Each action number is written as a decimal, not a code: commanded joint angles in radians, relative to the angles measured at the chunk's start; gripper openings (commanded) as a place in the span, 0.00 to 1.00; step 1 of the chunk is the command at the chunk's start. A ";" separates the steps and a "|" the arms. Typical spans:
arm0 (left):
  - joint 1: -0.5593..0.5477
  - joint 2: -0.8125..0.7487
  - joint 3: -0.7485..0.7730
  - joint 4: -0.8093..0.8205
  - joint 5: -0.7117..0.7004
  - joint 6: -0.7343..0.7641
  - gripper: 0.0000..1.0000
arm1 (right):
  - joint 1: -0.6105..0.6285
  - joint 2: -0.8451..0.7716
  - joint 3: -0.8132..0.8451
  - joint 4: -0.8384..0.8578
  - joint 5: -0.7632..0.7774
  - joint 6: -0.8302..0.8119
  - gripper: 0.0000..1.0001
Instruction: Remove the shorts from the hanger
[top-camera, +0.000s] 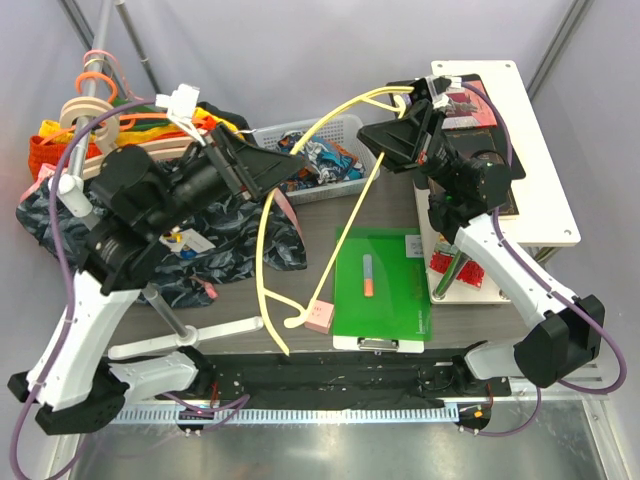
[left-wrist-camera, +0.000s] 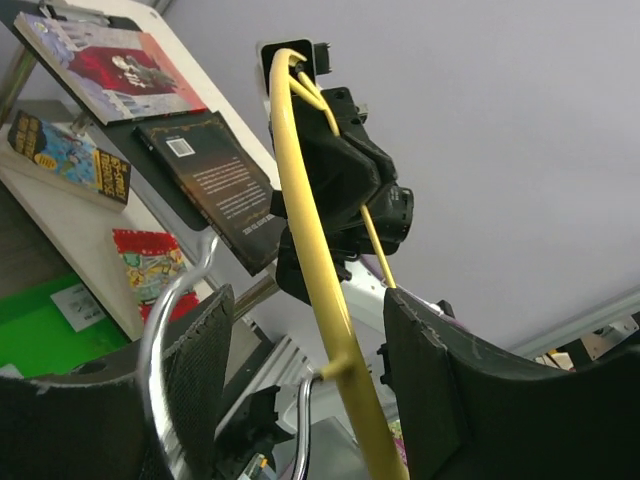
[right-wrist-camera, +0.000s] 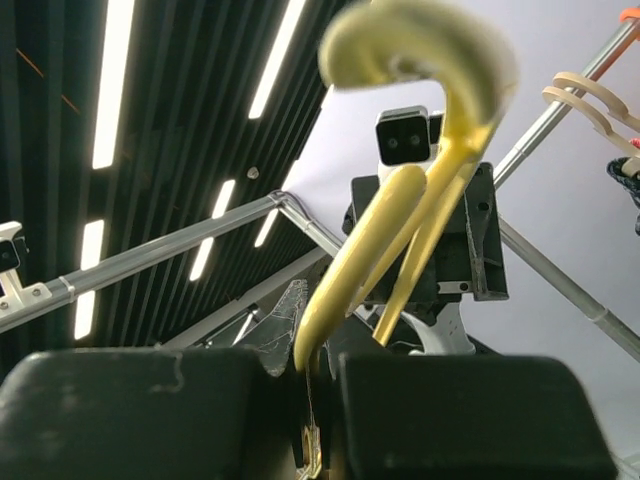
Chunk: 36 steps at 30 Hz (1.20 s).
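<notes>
The hanger (top-camera: 261, 255) is gripped by the right end effector (top-camera: 424, 92); the shorts (top-camera: 330, 160) are contained in a basket (top-camera: 263, 132).

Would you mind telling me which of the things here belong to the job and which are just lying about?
Job: hanger, held in the shut right gripper; shorts, in the basket; open left gripper.
Lying about: green clipboard, pink block, navy garment, spare hangers, books.

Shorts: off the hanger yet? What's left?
Looks done: the hanger is bare, and the shorts lie in the white basket. In hand: right gripper shut on the hanger near one end; left gripper open by the basket. Left: probably just setting the hanger down.
</notes>
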 joint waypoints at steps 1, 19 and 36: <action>-0.001 0.013 0.032 0.078 0.056 -0.045 0.60 | -0.004 0.009 0.033 0.022 -0.021 -0.010 0.01; -0.001 0.017 0.109 -0.001 -0.349 0.032 0.01 | -0.004 -0.127 0.246 -1.393 0.137 -1.072 0.88; -0.001 0.140 0.222 0.018 -0.773 -0.010 0.00 | 0.678 -0.099 0.597 -1.903 0.967 -1.758 0.98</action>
